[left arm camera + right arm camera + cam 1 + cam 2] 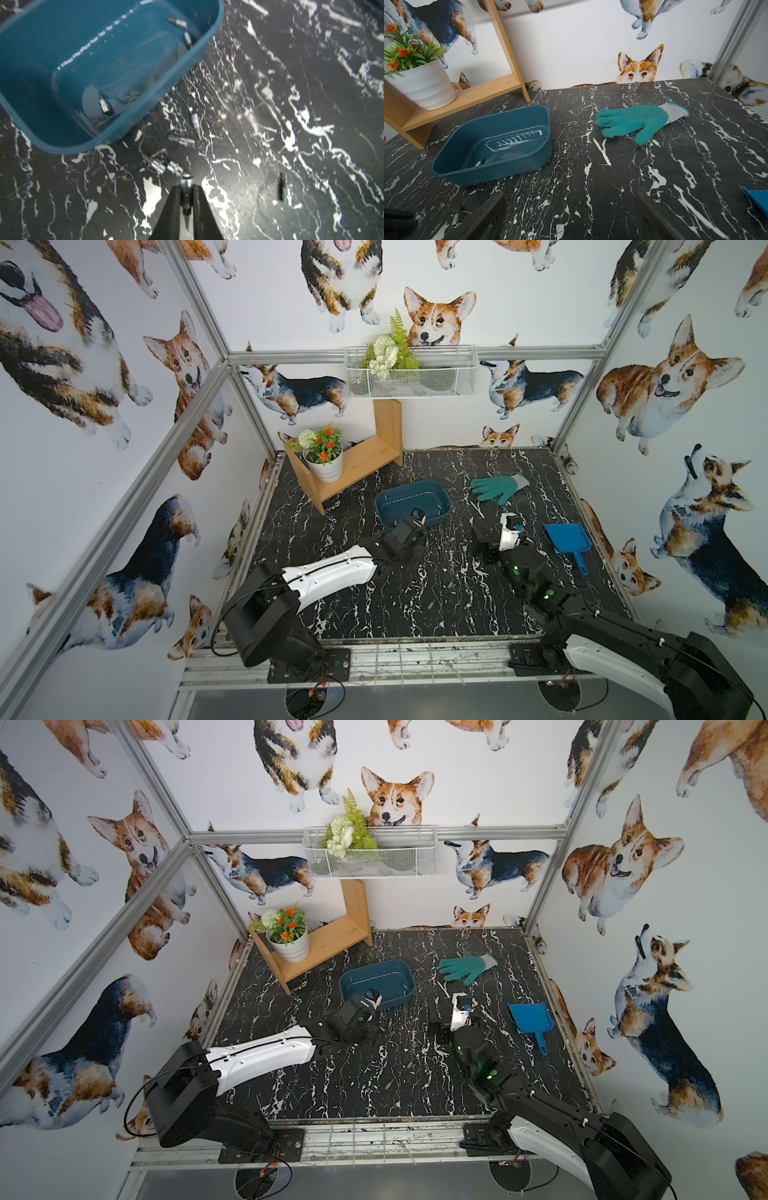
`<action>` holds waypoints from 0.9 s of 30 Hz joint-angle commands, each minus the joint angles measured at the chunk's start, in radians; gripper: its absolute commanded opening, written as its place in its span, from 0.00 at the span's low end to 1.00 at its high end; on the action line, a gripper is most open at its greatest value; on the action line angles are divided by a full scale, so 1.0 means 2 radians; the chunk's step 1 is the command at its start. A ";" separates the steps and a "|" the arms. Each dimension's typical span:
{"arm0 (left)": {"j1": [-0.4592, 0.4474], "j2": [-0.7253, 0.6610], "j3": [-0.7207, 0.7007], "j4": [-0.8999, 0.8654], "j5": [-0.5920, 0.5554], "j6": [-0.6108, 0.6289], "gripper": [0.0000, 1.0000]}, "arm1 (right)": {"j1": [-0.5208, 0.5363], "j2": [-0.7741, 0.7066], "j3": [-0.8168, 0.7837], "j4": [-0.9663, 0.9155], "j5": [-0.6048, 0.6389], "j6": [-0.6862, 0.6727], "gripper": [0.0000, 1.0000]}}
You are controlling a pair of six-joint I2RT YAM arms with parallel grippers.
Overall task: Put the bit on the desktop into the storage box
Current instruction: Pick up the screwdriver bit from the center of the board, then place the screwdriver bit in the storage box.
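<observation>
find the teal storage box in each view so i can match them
Top view: storage box mid-table, left of the green glove.
Top view: storage box, same spot.
Left wrist: close, cropped, beyond the fingers.
Right wrist: whole, near the wooden shelf.
Shared landmark: the glove, missing only from left wrist.

Both top views look steeply down from high up and well back from the shallow dark teal-blue rectangular plastic storage box (pixel 399 506) (pixel 365 982), which lies mid-scene. The left wrist camera hangs close above one corner of the storage box (pixel 62 52), looking down into it. The right wrist camera sits low and farther off, facing the outer side wall of the storage box (pixel 500 172). All four views share it.
</observation>
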 commanded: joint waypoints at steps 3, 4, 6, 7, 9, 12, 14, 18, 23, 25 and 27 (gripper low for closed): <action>0.049 0.030 0.043 0.033 0.046 0.031 0.16 | 0.000 -0.001 -0.002 0.015 0.003 -0.004 1.00; 0.061 0.038 0.050 0.040 0.060 0.032 0.16 | -0.001 0.000 -0.002 0.015 0.003 -0.004 1.00; 0.083 0.056 0.062 0.056 0.078 0.033 0.16 | -0.001 0.000 -0.002 0.015 0.004 -0.004 1.00; 0.093 0.065 0.069 0.063 0.080 0.034 0.16 | -0.001 0.000 -0.002 0.015 0.003 -0.004 1.00; 0.109 0.088 0.081 0.073 0.079 0.038 0.16 | -0.001 0.001 -0.002 0.015 0.004 -0.005 1.00; 0.132 0.120 0.099 0.087 0.086 0.039 0.16 | -0.001 0.001 -0.001 0.015 0.003 -0.006 1.00; 0.145 0.137 0.107 0.097 0.090 0.037 0.16 | -0.001 0.002 -0.001 0.015 0.003 -0.006 1.00; 0.161 0.156 0.111 0.115 0.097 0.031 0.16 | -0.001 0.002 -0.002 0.016 0.002 -0.007 1.00; 0.168 0.149 0.099 0.134 0.100 0.020 0.39 | -0.001 0.004 -0.001 0.017 0.000 -0.008 1.00; 0.169 0.138 0.091 0.139 0.099 0.016 0.49 | -0.001 0.006 0.001 0.016 -0.001 -0.008 1.00; 0.171 0.123 0.081 0.143 0.100 0.012 0.55 | -0.001 0.007 0.002 0.014 -0.007 -0.007 1.00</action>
